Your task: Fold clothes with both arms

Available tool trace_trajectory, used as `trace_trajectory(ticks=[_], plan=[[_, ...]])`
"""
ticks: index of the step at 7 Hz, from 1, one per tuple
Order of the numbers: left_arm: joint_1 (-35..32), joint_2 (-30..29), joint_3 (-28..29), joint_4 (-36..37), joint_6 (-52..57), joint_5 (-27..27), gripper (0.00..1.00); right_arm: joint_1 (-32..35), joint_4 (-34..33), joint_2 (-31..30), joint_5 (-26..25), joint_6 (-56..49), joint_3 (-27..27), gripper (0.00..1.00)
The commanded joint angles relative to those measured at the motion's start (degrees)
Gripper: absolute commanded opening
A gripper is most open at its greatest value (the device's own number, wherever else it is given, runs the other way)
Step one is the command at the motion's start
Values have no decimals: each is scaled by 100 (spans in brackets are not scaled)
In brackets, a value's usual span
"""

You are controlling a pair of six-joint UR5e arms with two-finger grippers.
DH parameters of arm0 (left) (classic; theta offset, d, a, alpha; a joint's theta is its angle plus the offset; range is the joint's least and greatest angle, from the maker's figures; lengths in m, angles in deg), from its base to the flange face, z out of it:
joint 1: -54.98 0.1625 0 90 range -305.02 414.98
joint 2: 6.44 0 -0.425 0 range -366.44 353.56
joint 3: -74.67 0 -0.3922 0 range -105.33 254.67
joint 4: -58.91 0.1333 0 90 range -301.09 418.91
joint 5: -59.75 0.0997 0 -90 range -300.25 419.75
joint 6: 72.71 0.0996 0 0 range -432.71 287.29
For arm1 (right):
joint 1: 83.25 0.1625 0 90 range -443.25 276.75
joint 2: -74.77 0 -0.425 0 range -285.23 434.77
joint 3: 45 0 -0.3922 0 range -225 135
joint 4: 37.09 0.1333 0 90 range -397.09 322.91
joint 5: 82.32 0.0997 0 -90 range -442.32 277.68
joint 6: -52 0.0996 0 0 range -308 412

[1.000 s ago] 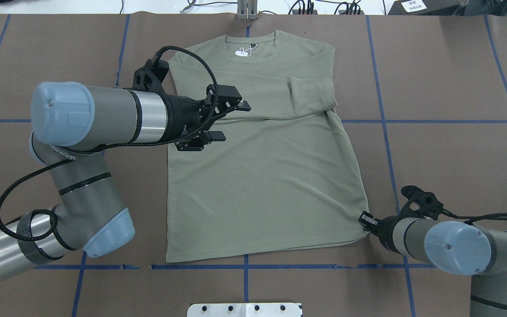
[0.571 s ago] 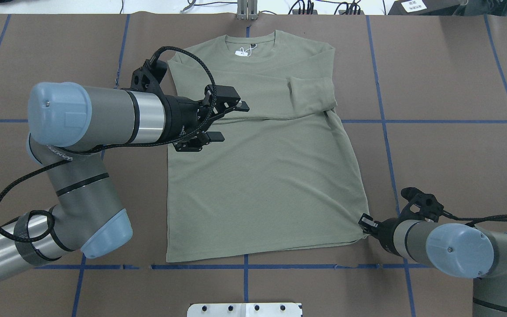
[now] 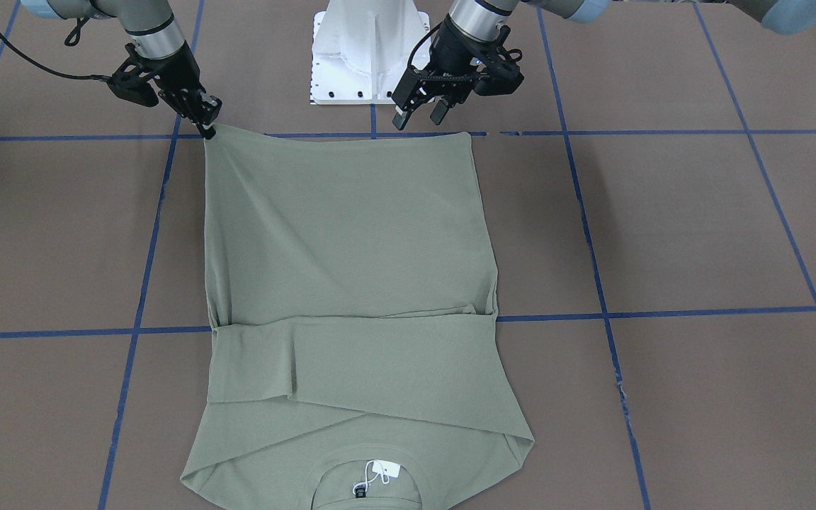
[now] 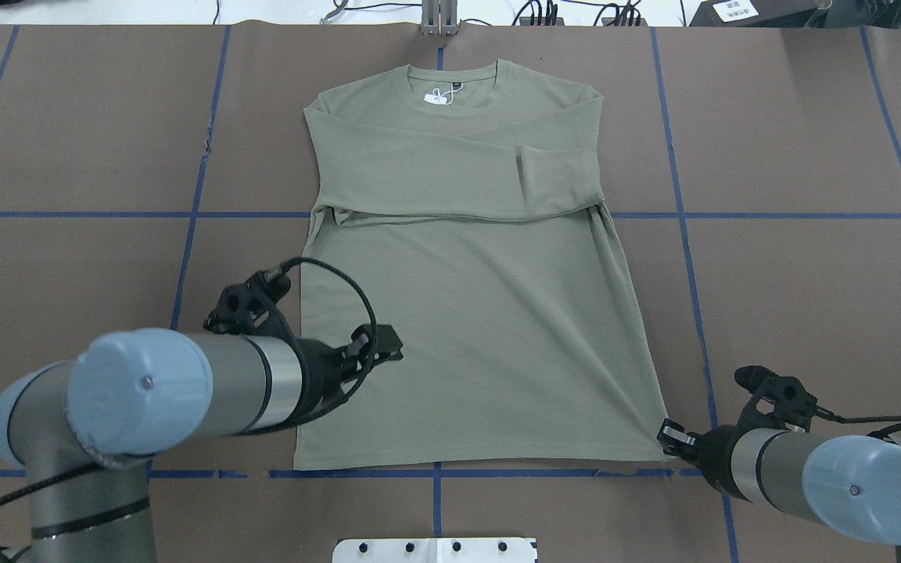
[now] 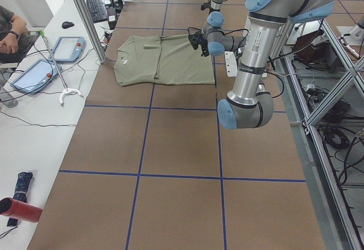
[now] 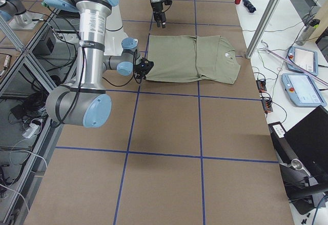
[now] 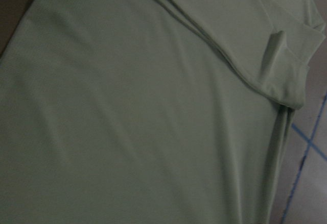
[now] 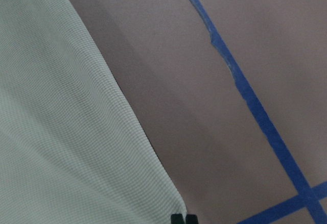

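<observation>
shirt (image 4: 466, 313) flat, centre of surface (image 4: 810, 274), collar at top of overhead frame | done: both sleeves folded across chest | right hand (image 3: 206, 124) pinched on lower-right hem corner | left hand (image 3: 418, 117) fingers apart over lower-left hem, holding nothing | left, as judged: body fold, hem to collar

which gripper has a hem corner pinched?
The right gripper: its fingers pinch a hem corner of the shirt. The left gripper hangs open near the other corner.

left arm (image 4: 235, 391) and right arm (image 4: 763, 461): silver-grey tubes, light-blue joint caps (image 4: 138, 391), black cables (image 4: 362, 297), black jaws.
</observation>
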Motion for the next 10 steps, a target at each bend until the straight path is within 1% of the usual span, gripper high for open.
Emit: trace_trajectory(ticks=[1, 2, 8, 9, 10], plan=[[405, 707, -58, 283, -11, 269, 90, -108, 0, -213, 0, 70, 140, 0], [440, 850, -15, 309, -11, 269, 88, -117, 0, -214, -8, 88, 175, 0], [827, 799, 371, 318, -3, 234, 70, -117, 0, -206, -35, 88, 184, 0], [827, 773, 398, 318, 6, 225, 68, -117, 0, -206, -35, 88, 184, 0], [845, 772, 425, 318, 32, 225, 68, -117, 0, -206, -35, 88, 184, 0]])
